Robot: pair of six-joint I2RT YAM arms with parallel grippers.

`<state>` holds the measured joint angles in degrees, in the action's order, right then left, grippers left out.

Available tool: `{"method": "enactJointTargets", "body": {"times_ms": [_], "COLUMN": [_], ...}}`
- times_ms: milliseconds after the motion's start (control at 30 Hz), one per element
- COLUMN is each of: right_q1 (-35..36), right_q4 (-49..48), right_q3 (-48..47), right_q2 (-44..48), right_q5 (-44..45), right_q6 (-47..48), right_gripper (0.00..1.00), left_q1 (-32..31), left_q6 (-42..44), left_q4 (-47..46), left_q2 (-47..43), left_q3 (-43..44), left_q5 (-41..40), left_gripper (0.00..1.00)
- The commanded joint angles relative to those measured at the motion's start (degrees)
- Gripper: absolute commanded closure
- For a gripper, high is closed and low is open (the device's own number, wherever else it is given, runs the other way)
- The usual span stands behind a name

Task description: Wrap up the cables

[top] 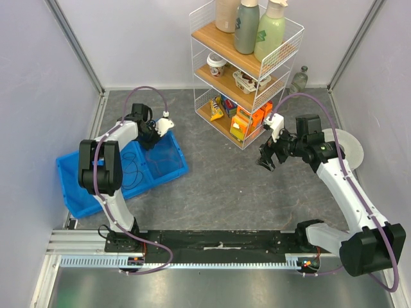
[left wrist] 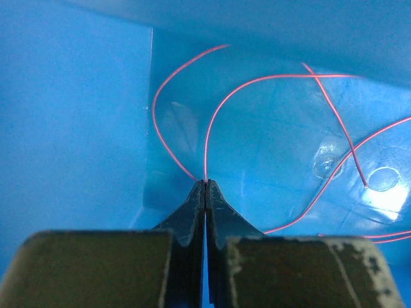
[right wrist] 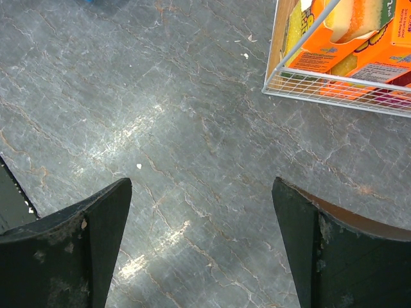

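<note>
A thin red cable [left wrist: 212, 115] lies in loose loops on the floor of a blue bin [left wrist: 77, 128]. My left gripper [left wrist: 205, 184] is down inside the bin, its jaws shut on a strand of the cable at the tips. In the top view the left gripper [top: 151, 136] reaches into the bin's right compartment [top: 172, 154]; dark cable [top: 131, 172] lies in the left compartment. My right gripper [right wrist: 202, 192] is open and empty, hanging above bare grey table. In the top view it [top: 267, 157] is just right of the table's middle.
A white wire shelf rack [top: 247, 70] with bottles, cups and snack boxes stands at the back centre; its bottom corner with orange boxes [right wrist: 359, 38] shows in the right wrist view. A white disc [top: 350, 144] lies at the right wall. A black rail [top: 218, 244] runs along the near edge.
</note>
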<state>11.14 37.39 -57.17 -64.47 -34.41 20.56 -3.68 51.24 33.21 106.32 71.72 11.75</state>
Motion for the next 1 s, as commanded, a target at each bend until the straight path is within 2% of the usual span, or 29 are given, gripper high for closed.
{"method": "enactJointTargets", "body": {"times_ms": [0, 167, 400, 600, 733, 967], "right_q1": [0.11, 0.11, 0.2, 1.69, 5.38, 11.88], "right_q4": [-0.21, -0.65, -5.56, -20.83, -28.23, -31.84], "right_q3": [-2.16, -3.04, -2.86, -1.2, -1.36, -5.84], "right_q2": [0.48, 1.71, 4.17, 6.19, 6.02, 4.18], "right_q5": [0.14, -0.91, -5.22, -7.95, -7.42, -6.63], "right_q6": [-0.34, -0.61, -1.83, -9.91, -14.49, -14.93], "right_gripper": [0.02, 0.02, 0.02, 0.02, 0.02, 0.02], "left_q1": [0.34, 0.26, -0.62, -4.57, -8.96, -18.19], "left_q6": [-1.14, -2.99, -6.07, -10.54, -13.97, -19.95], "left_q4": [0.45, 3.52, 9.4, 13.37, 14.16, 13.99], "left_q2": [-4.27, -12.09, -22.73, -28.44, -30.47, -27.85], "left_q3": [1.93, 3.42, 10.44, 18.53, 27.92, 47.51], "left_q5": [-0.24, 2.83, 7.76, 11.54, 12.42, 12.07], "left_gripper": [0.98, 0.98, 0.98, 0.98, 0.98, 0.98]}}
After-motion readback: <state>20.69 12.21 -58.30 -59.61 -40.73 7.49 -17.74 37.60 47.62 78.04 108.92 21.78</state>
